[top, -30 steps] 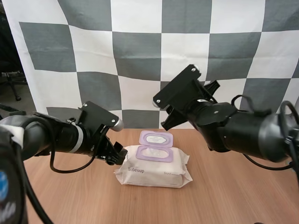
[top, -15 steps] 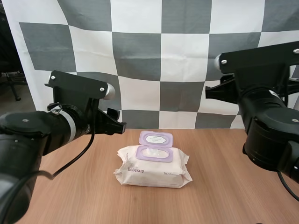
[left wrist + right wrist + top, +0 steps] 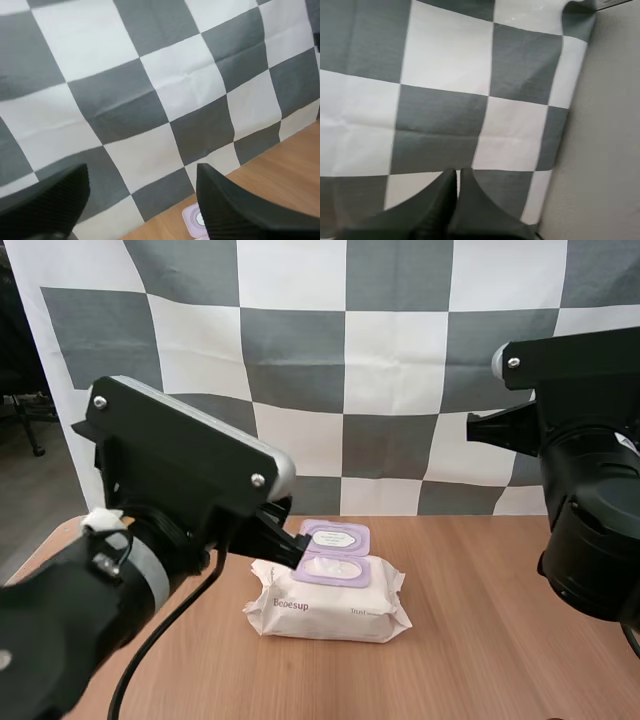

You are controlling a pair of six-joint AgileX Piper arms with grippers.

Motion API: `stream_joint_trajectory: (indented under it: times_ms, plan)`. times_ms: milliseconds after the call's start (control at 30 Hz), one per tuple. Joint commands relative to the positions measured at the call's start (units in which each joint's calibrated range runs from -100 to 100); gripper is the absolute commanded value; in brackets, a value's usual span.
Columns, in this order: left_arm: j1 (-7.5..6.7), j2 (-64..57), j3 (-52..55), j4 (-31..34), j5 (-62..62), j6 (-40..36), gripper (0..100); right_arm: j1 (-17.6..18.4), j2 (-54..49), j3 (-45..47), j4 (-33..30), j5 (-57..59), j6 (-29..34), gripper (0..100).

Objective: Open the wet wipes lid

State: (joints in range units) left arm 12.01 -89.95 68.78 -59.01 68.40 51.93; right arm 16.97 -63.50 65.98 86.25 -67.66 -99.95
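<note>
Left gripper (image 3: 141,172): fingers spread apart, holding nothing, raised well above the lid.
Right gripper (image 3: 457,174): fingers pressed together, empty, held high, well apart from the pack.
Lid (image 3: 335,536): purple flap folded back, opening exposed.
Wet wipes pack (image 3: 330,605): lying flat, mid-table (image 3: 480,660).
Advice: probably only the retreat left; keep clear of the flap, without nudging the pack.

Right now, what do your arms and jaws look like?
Both arms are black with rounded casings. The left arm carries a flat black plate with silver screws and a pale grey band around its wrist. The right arm has a similar plate with one silver screw showing. Each arm's jaws are matt black and wedge-shaped.
</note>
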Motion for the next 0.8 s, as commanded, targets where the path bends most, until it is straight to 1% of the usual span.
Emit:
stream_joint_trajectory:
  times_ms: [0,33,100,133,167,200,233,267,300,333,367,400,500,533,567,633,667,767]
  plan:
    - [-0.04,-10.1,-0.2,0.7,0.6,0.8,100,0.8,-4.4,0.0,-0.3,28.7,0.0,0]
    - [-0.04,-10.1,-0.2,1.0,0.2,0.8,100,0.9,-6.2,0.0,1.4,40.9,0.0,0]
    - [-0.04,-10.1,-0.2,1.6,-0.2,0.7,100,0.9,-9.5,0.0,1.1,66.2,0.0,0]
    - [-0.04,-10.1,-0.2,1.7,-0.2,-0.6,100,0.8,-11.7,0.0,0.2,76.2,0.0,0]
    - [-0.04,-10.1,-0.2,1.7,-0.2,-1.6,99,0.5,-14.2,0.0,0.8,83.3,0.0,0]
    - [-0.04,-10.1,-0.2,1.9,-0.2,-1.7,90,-0.1,-16.9,0.3,2.0,86.4,0.0,0]
    - [-0.04,-10.1,-0.2,2.5,-0.2,-1.7,75,-0.8,-19.2,0.5,4.1,86.1,0.0,0]
    - [-0.04,-10.1,-0.1,2.9,-0.5,-1.7,61,-1.9,-22.1,0.7,7.3,82.8,0.0,0]
    - [-0.04,-10.1,-0.1,3.2,-0.8,-1.7,53,-3.1,-25.2,1.0,10.4,78.5,0.0,0]
    - [-0.04,-10.1,0.1,3.4,-1.2,-2.0,32,-4.6,-28.6,1.6,13.7,70.7,0.0,0]
    - [-0.04,-10.1,0.2,3.4,-1.4,-2.3,18,-4.9,-29.6,1.8,13.7,69.8,0.0,0]
    - [-0.04,-10.1,0.7,3.4,-1.7,-5.4,0,-5.2,-32.8,3.3,13.7,65.6,0.0,0]
    - [-0.04,-10.1,1.8,3.4,-5.0,-11.3,0,-6.0,-36.5,7.1,13.6,65.2,0.0,0]
    - [-0.04,-10.1,2.7,3.6,-9.2,-13.9,0,-6.5,-36.5,8.9,13.7,65.7,0.0,0]
    - [-0.04,-9.3,4.6,3.6,-18.4,-17.4,0,-8.1,-36.5,11.5,13.7,66.8,0.0,0]
    - [-0.04,-8.2,6.7,3.6,-25.6,-19.9,0,-9.7,-36.5,14.9,13.7,67.7,0.0,0]
    - [-0.04,-7.6,7.8,3.6,-27.2,-20.5,0,-10.2,-36.5,16.5,13.7,67.7,0.0,0]
    - [-0.04,-5.6,11.0,3.6,-27.0,-20.4,0,-11.8,-36.5,20.3,13.7,68.2,0.0,0]
